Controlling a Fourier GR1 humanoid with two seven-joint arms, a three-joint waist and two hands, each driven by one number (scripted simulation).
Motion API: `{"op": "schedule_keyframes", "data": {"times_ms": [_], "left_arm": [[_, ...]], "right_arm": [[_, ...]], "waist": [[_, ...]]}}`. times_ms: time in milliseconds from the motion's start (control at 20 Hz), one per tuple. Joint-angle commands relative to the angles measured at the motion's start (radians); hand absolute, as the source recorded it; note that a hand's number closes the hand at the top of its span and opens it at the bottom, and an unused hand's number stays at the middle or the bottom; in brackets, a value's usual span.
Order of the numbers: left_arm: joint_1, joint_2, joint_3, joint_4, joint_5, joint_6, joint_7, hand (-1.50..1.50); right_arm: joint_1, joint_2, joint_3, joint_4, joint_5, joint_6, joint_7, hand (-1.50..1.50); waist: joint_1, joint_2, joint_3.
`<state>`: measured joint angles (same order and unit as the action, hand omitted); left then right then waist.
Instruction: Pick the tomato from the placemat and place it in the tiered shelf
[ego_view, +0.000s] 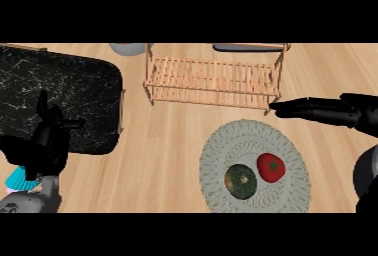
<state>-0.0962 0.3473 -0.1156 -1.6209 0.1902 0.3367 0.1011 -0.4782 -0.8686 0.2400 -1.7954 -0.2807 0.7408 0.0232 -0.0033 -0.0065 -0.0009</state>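
Tomato (271, 167) on placemat (221, 145), apart from right hand (332, 111), fingers (295, 106) straight and empty, left hand (44, 146) resting open

Kitchen: wooden counter (166, 150), tiered shelf (214, 82)

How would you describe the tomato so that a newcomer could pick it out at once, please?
Look in front of the wooden tiered shelf for the round grey placemat. Two round things lie on it side by side; the tomato is the right one, bright red with a green star-shaped stalk, unlike its dark green neighbour.
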Motion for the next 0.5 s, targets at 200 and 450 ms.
{"op": "schedule_keyframes", "data": {"times_ms": [200, 450], "left_arm": [[0.006, -0.031, 0.001, -0.006, -0.017, 0.005, -0.015, 0.00], [0.032, -0.025, 0.006, -0.037, -0.024, -0.016, 0.014, 0.00]], "right_arm": [[0.041, 0.035, 0.118, -0.256, 0.285, -0.094, 0.237, -1.50], [0.106, 0.069, 0.193, -0.233, 0.531, -0.089, 0.212, -1.50]], "waist": [[-0.002, 0.003, 0.000], [0.009, 0.006, 0.001]]}}
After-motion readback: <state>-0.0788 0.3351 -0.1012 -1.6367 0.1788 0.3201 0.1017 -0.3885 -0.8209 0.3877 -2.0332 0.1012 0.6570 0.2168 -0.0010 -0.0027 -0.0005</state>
